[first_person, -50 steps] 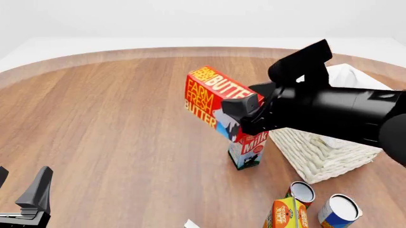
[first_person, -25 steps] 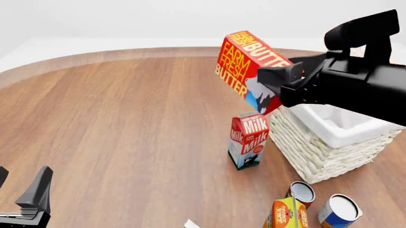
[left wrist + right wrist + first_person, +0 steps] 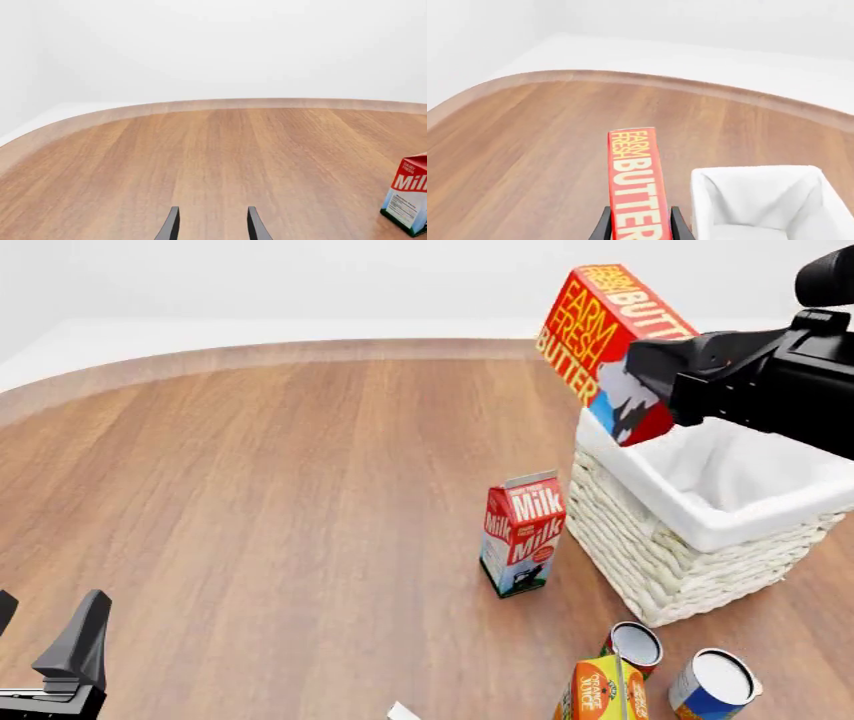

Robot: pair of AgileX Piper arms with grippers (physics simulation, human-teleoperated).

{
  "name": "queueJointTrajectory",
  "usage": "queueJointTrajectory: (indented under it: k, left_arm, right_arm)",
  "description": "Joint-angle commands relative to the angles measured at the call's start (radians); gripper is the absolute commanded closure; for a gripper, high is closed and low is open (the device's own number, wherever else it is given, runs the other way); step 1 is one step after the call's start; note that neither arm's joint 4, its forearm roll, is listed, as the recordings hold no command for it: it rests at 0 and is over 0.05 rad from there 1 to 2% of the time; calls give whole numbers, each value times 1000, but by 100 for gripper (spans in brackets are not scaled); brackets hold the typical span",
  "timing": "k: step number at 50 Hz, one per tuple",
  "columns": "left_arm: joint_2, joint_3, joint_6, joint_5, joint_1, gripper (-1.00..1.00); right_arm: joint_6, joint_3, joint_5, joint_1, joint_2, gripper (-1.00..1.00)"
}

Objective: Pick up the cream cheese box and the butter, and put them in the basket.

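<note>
Butter (image 3: 603, 345): red-orange box clamped in the right gripper (image 3: 663, 375), held tilted in the air over the near-left rim of the basket (image 3: 694, 525). Step in hand: carrying it in; next, shift further right over the lining, lower, release. Near: left gripper (image 3: 74, 655), jaws apart and empty; juice carton (image 3: 597, 690), two cans (image 3: 674, 665). Milk carton (image 3: 523, 533) stands just left of the basket, clear of the path.

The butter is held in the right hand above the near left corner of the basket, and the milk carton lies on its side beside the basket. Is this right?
Not quite. In the front view the milk carton stands upright beside the basket, not on its side. The rest holds: the right hand grips the butter above the basket's near left corner.
</note>
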Motion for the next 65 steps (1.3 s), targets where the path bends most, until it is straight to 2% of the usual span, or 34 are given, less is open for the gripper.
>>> queueJointTrajectory:
  k: [1,21,35,45,47,48,52,53,55,56,65]
  left_arm:
    - [0,0,0,0,0,-100]
    - [0,0,0,0,0,-100]
    - [0,0,0,0,0,-100]
    - [0,0,0,0,0,-100]
    - [0,0,0,0,0,-100]
    - [0,0,0,0,0,-100]
    - [0,0,0,0,0,-100]
    - [0,0,0,0,0,-100]
    - [0,0,0,0,0,-100]
    - [0,0,0,0,0,-100]
    - [0,0,0,0,0,-100]
  right_arm:
    - [49,8,-24,-127,-24,100]
    - [69,34,-34,-284,-40,100]
    - [93,52,-34,-330,-70,100]
    - [164,99,-71,-369,-94,100]
    - [186,110,-86,-383,-89,100]
    - [218,118,-94,-392,-82,100]
    - [236,119,-101,-403,-68,100]
    - [269,126,-104,-398,-65,100]
    - [262,125,-105,-401,-62,100]
    - [287,132,-108,-394,-61,100]
    - [288,124,-114,-401,-40,100]
